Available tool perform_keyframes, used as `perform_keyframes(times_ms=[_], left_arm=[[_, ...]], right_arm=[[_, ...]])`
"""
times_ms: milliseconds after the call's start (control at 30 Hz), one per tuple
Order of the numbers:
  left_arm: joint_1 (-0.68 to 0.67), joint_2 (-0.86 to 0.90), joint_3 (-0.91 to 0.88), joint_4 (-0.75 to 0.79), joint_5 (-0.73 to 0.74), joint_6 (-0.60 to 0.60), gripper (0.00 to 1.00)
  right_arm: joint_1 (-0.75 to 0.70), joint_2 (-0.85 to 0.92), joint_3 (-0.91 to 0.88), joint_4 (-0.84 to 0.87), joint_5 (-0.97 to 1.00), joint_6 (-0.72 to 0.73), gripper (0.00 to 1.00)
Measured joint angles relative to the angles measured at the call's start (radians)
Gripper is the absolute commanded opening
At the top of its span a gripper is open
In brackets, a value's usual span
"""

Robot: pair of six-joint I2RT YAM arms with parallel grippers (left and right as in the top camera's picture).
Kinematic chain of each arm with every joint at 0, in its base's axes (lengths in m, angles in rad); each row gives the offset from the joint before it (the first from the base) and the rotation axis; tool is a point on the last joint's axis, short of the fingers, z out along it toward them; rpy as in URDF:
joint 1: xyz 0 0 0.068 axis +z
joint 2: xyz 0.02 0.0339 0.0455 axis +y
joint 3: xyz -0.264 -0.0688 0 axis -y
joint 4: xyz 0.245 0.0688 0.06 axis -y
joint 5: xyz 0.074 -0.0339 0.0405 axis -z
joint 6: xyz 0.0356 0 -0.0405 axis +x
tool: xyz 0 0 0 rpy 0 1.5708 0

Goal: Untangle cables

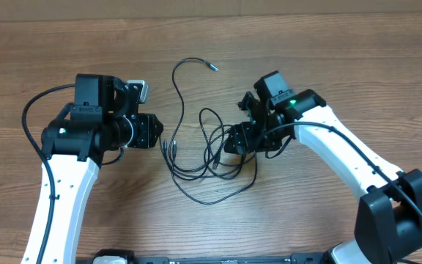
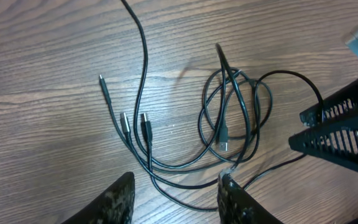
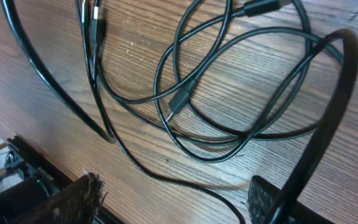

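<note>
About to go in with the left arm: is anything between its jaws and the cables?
Nothing visible. Plug ends of the cables lie right ahead of the left gripper on bare table; the right gripper sits beyond them.

two arms [image 1: 64, 183], a left end effector [image 1: 160, 133] and a right end effector [image 1: 229, 141], one table [image 1: 50, 44], seemingly three cables [image 2: 145, 59]

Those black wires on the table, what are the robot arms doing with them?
A robot is sorting out a tangle of thin black cables on the wooden table. Its left gripper, beside the pile, and its right gripper, over it, are both open, holding nothing. The cables lie looped over each other, not yet untangled.
</note>
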Motion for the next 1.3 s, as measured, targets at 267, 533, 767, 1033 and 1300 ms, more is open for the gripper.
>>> perform_keyframes(times_ms=[267, 533, 767, 1033, 1300], left_arm=[[0.0, 0.002, 0.0, 0.0, -0.003, 0.0, 0.41], [0.0, 0.002, 0.0, -0.007, -0.003, 0.0, 0.4], [0.0, 0.002, 0.0, -0.014, -0.003, 0.0, 0.41], [0.0, 0.002, 0.0, -0.015, -0.003, 0.0, 0.41], [0.0, 0.002, 0.0, -0.021, -0.004, 0.0, 0.4]], right_arm=[[0.001, 0.0, 0.0, -0.06, 0.12, 0.023, 0.41], [0.001, 0.0, 0.0, -0.074, 0.174, 0.043, 0.14], [0.001, 0.0, 0.0, -0.074, 0.189, 0.045, 0.04], [-0.002, 0.0, 0.011, -0.082, 0.171, 0.046, 0.04], [-0.105, -0.043, 0.36, -0.2, 0.237, 0.087, 0.04]])
